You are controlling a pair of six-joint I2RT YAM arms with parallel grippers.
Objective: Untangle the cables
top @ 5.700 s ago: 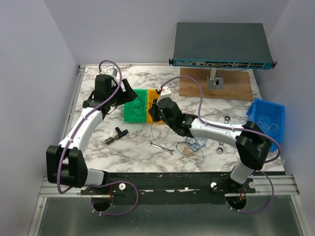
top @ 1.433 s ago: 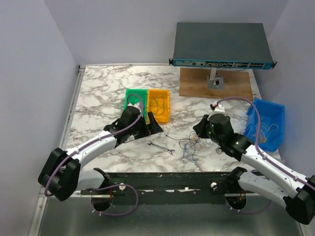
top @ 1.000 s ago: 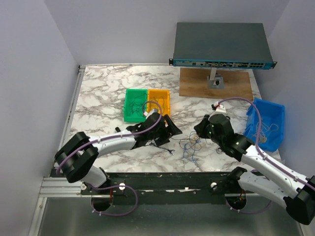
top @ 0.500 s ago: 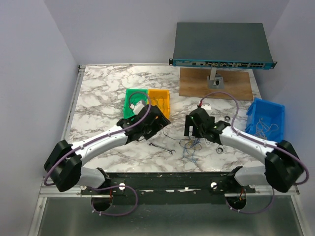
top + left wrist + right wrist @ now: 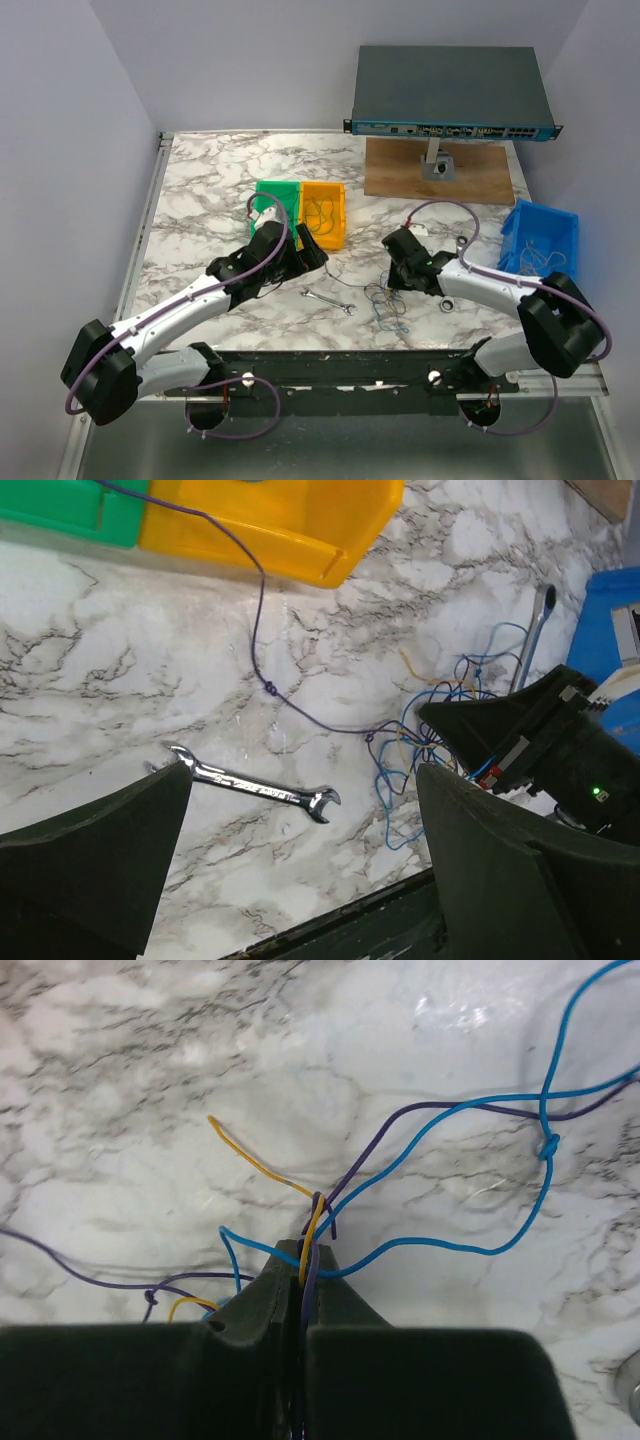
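Cables [image 5: 385, 298] lie in a loose snarl by the near edge of the tabletop [image 5: 200, 200], at about 5 o'clock from the orange bin [image 5: 324, 185]. One purple strand [image 5: 259, 630] trails over that bin's wall and runs down into the snarl.

Furthest left, the left claw [image 5: 305, 258] hangs over the tabletop at 10 o'clock from the snarl, jaws wide and nothing between them. A wrench [image 5: 328, 301] lies flat at 9 o'clock from the cables, near the outer blue loops but apart from them. At 12 o'clock of the snarl, the right claw [image 5: 303, 1268] is pinched tight on a purple and a yellow strand, with blue loops crossing just ahead of its tips.

The step in hand looks like drawing those two pinched strands free. To do it well, the left claw should probably come down on the blue loops and hold them as an anchor, passing the wrench without nudging it. The right claw can then pull slowly toward 1 o'clock, away from the bunch. Without an anchor the whole snarl would likely drag along. A small knot [image 5: 548, 1146] in one blue strand may snag, so the pull should ease off once anything goes taut.
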